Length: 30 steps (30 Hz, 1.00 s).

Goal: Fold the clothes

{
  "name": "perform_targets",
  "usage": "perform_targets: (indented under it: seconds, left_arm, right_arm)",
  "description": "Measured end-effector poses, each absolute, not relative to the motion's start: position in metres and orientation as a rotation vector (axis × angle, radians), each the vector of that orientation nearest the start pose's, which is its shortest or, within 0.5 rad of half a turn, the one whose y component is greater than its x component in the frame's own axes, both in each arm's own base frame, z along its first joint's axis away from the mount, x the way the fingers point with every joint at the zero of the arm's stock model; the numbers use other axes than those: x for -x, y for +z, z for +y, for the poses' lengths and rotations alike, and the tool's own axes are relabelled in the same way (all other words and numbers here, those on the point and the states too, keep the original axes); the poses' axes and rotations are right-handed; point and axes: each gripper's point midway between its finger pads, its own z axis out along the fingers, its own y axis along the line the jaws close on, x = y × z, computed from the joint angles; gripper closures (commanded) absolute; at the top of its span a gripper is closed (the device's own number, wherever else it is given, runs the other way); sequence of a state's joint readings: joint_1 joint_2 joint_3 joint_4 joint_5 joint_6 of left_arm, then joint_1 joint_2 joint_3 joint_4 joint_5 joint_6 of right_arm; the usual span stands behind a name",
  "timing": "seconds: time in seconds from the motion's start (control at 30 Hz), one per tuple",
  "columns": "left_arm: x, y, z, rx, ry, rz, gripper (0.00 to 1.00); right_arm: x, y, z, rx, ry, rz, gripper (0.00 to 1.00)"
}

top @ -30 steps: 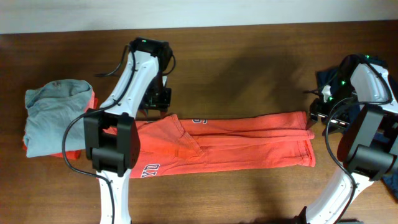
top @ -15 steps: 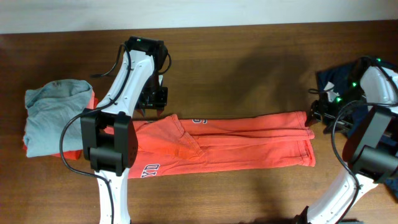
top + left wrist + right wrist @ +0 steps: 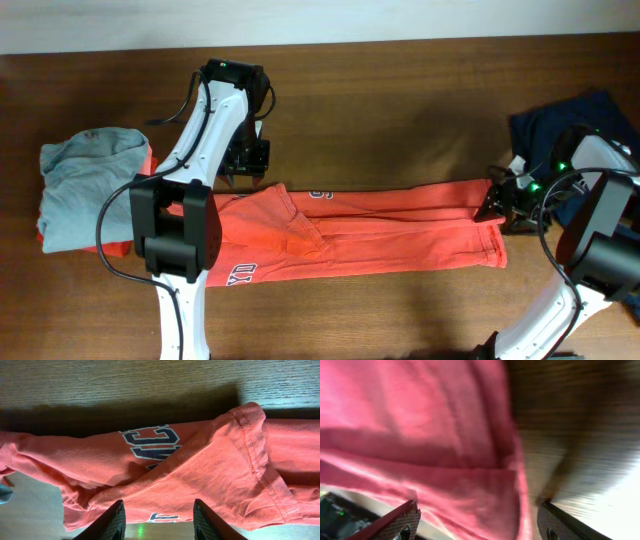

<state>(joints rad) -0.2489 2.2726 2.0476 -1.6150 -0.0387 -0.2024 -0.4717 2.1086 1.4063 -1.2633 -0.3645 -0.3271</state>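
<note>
The orange-red T-shirt (image 3: 380, 235) lies folded into a long strip across the table, with navy-and-white lettering showing at its top edge and front left. My left gripper (image 3: 244, 167) is open and empty just above the strip's left end; its wrist view shows the shirt (image 3: 200, 465) beyond the open fingers (image 3: 157, 520). My right gripper (image 3: 497, 205) is open at the strip's right end; its blurred wrist view shows the shirt's hem (image 3: 445, 460) between the spread fingers (image 3: 477, 520).
A light grey shirt (image 3: 85, 185) lies folded on another orange one (image 3: 147, 160) at the left. A navy shirt (image 3: 560, 130) lies crumpled at the right, behind the right arm. Bare brown wood lies along the back and front of the table.
My right gripper has moved down and left from beside the navy shirt to the right end of the orange-red strip. My left gripper shifted slightly left, then held still.
</note>
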Motion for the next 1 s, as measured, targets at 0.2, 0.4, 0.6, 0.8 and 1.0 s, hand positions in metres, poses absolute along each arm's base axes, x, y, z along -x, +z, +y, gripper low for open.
perform_targets:
  seconds: [0.2,0.4,0.6,0.8,1.0]
  left_arm:
    - [-0.367,0.082,-0.087,-0.088,0.166,3.389,0.56]
    - [-0.368,0.082,-0.087,-0.088,0.166,3.389,0.56]
    - [-0.368,0.082,-0.087,-0.088,0.166,3.389,0.56]
    - [-0.368,0.082,-0.087,-0.088,0.166,3.388,0.56]
    - [-0.368,0.082,-0.087,-0.088,0.166,3.388,0.57]
  right_arm:
    - [-0.286,0.011,-0.063,-0.354,0.915,3.178,0.37]
    - [-0.292,0.009,-0.057,-0.356,0.977,3.121,0.42]
    - [-0.299,0.010,-0.055,-0.366,0.998,3.079,0.47]
    - [-0.306,0.005,-0.057,-0.383,0.977,3.059,0.87]
    - [-0.311,0.000,-0.059,-0.415,0.966,3.043,0.96]
